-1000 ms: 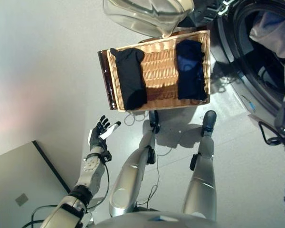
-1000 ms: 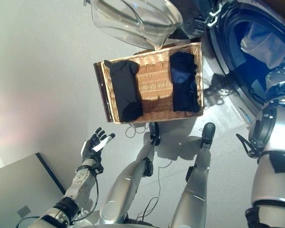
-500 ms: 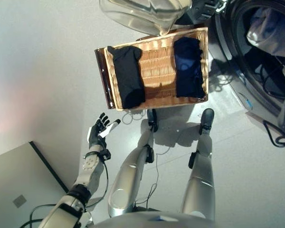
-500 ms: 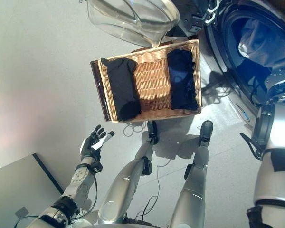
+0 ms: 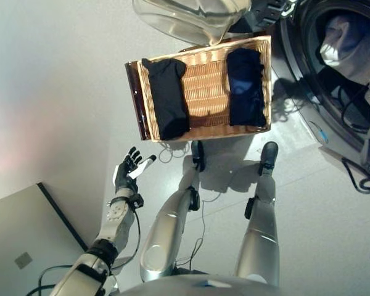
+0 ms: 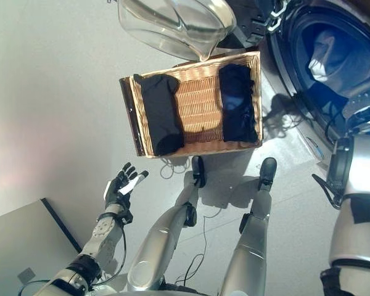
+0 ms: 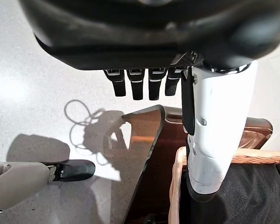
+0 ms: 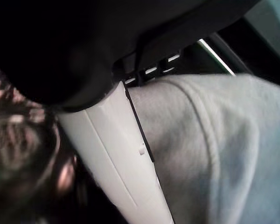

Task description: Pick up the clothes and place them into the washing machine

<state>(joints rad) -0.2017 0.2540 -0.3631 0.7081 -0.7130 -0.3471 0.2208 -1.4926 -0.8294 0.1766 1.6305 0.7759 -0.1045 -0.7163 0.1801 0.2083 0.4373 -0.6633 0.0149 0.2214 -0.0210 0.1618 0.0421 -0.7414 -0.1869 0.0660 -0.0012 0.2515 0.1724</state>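
Clothes (image 5: 168, 97) in wicker basket (image 5: 204, 92) beside washing machine (image 5: 333, 80)

Holding the left hand (image 5: 131, 171) out low on the left, fingers straight and spread. Reaching the right arm up on the right, right hand (image 8: 116, 140) pressing grey cloth (image 8: 214, 140).

Two dark garments (image 5: 166, 97) in basket; grey garment (image 5: 351, 43) in washer drum.
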